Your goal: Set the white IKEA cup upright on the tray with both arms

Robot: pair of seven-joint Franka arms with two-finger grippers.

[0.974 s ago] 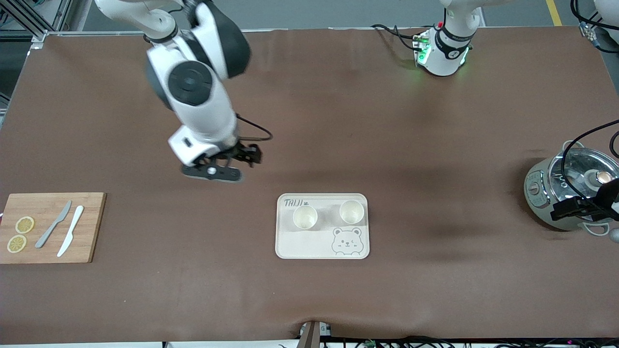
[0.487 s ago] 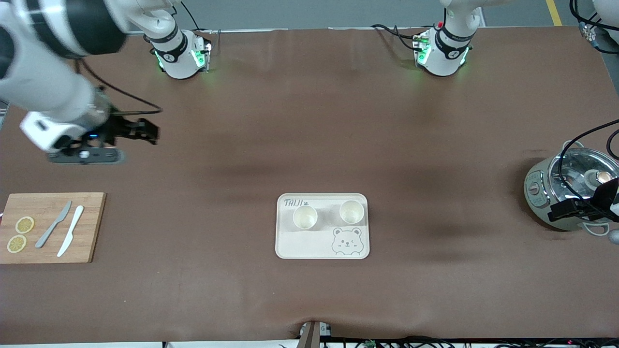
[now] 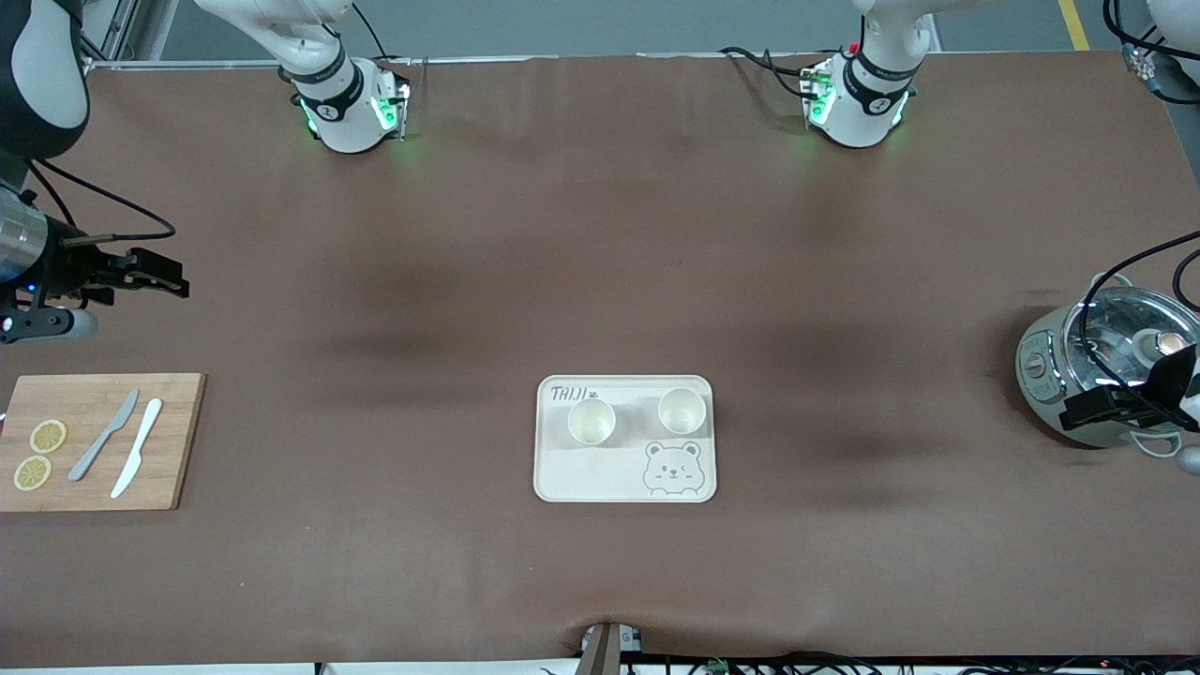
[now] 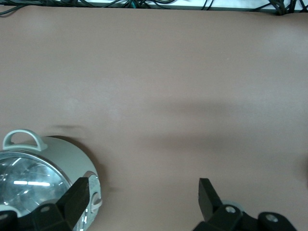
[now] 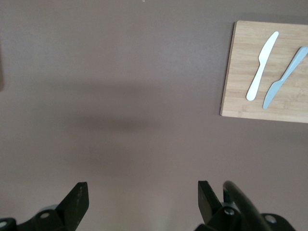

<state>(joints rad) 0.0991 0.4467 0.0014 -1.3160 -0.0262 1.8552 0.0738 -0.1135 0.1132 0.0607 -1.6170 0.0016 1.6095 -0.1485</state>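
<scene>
The cream tray (image 3: 581,480) with the bear drawing lies in the middle of the table. Two white cups (image 3: 592,421) (image 3: 682,410) stand upright on it, side by side, mouths up. My right gripper (image 3: 164,275) hangs open and empty over bare table at the right arm's end, above the strip just past the cutting board; in the right wrist view the right gripper (image 5: 142,192) has only brown cloth between its fingers. My left gripper (image 3: 1087,410) is open and empty over the rim of the pot at the left arm's end; the left gripper (image 4: 143,190) shows nothing between its fingers.
A grey pot (image 3: 1048,370) with a glass lid stands at the left arm's end, pot (image 4: 57,156) beside one finger. A wooden cutting board (image 3: 178,473), board (image 5: 240,72), carries a grey knife (image 3: 103,436), a white knife (image 3: 138,448) and two lemon slices (image 3: 48,436).
The right arm has swung away from the middle of the table to its own end, its gripper still open. The left arm has hardly moved. Tray and cups are unchanged.
</scene>
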